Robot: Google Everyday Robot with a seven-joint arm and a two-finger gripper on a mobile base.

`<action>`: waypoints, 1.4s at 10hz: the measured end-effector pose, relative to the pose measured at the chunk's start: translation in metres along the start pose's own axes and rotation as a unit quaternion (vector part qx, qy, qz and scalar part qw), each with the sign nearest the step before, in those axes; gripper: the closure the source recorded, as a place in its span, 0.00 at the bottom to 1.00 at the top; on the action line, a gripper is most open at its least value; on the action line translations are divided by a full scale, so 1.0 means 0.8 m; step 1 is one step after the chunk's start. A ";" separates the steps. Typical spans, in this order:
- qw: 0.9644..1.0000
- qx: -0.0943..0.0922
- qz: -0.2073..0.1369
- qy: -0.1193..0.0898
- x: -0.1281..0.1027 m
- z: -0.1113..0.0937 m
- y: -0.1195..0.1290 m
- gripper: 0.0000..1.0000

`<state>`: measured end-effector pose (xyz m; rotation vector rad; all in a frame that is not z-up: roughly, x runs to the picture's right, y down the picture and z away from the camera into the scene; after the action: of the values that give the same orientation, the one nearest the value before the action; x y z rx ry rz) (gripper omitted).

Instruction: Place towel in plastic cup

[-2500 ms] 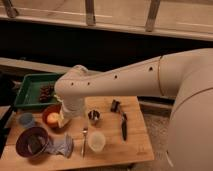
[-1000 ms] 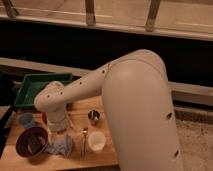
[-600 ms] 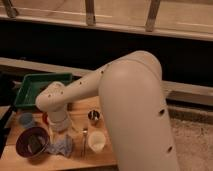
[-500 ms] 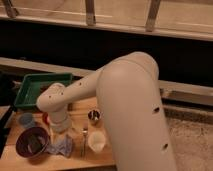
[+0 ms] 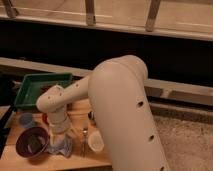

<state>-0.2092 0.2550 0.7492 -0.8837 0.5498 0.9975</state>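
The towel [image 5: 63, 148] is a crumpled blue-grey cloth lying on the wooden table [image 5: 20, 161], just right of a purple bowl. The plastic cup [image 5: 95, 142] is a pale, translucent cup standing upright to the right of the towel, close to the arm's big white shell. My gripper [image 5: 59, 134] hangs from the white wrist straight down over the towel's top edge, still clear of it. The gripper's tip shows below the wrist.
A purple bowl [image 5: 32, 143] stands at the table's front left. A small blue cup [image 5: 26, 119] is behind it. A green tray [image 5: 39, 88] lies at the back left. A silver utensil [image 5: 83, 140] lies between towel and plastic cup. My white arm [image 5: 125, 115] hides the table's right side.
My arm has swung closer and fills more of the view. The wrist has come down over the towel. The towel and the plastic cup have stayed in place.
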 end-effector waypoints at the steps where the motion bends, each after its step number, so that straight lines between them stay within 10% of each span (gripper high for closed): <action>1: 1.000 -0.001 -0.001 0.006 -0.003 0.007 0.002 0.25; 4: 1.000 -0.002 -0.013 0.022 -0.007 0.025 0.013 0.36; 10: 1.000 -0.012 -0.016 0.019 -0.003 0.029 0.011 0.97; 14: 1.000 0.002 -0.005 -0.011 -0.001 -0.007 -0.003 1.00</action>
<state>-0.2080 0.2493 0.7478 -0.8709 0.5284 0.9961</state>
